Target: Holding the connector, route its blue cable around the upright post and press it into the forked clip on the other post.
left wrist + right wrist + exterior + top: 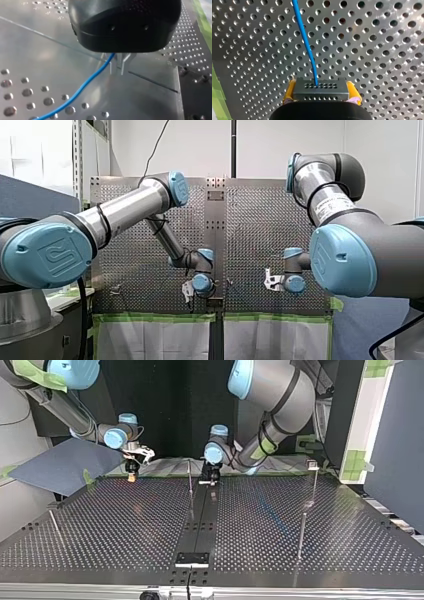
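Two grippers: our right gripper (321, 88) clamps the connector (321, 93) above the surface (377, 52), blue cable (305, 37) trailing to our left gripper (119, 65) (its grip unclear). Routing begins, we judge: next, a taut sweep round the upright post (190, 477).

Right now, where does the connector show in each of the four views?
Front view: too small to tell; it would be at my right gripper.
Top view: at the left, in my right gripper, too small to make out.
Left wrist view: not in it; only the blue cable shows.
Right wrist view: the connector sits clamped between the yellow pads.
Shared landmark: the perforated table.
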Available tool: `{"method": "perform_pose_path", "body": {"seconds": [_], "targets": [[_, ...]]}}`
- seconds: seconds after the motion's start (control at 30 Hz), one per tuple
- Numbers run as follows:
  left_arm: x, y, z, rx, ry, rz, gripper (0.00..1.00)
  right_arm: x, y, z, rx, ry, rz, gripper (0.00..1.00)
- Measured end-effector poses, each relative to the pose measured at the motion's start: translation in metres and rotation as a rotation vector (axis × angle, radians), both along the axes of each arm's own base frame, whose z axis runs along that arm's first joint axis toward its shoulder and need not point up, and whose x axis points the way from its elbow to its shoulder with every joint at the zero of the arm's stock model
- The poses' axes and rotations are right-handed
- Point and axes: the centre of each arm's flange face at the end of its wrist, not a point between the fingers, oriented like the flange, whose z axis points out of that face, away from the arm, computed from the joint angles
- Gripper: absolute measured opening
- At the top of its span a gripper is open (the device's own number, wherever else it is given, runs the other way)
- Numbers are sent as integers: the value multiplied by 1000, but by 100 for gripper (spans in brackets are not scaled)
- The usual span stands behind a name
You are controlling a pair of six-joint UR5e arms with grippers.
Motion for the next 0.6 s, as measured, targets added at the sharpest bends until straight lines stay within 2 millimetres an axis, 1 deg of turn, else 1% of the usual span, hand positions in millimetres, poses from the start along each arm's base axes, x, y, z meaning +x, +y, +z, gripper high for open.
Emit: {"method": "perform_pose_path", "body": {"seconds": [0.33, 0.37, 0.6], "targets": [[5, 13, -2, -18, 51, 5, 7, -20, -13, 3, -18, -2, -87, 2], [5, 13, -2, -18, 52, 5, 4, -22, -14, 4, -20, -2, -96, 2], [9, 15, -1, -22, 50, 3, 4, -35, -24, 8, -26, 2, -165, 2]]}}
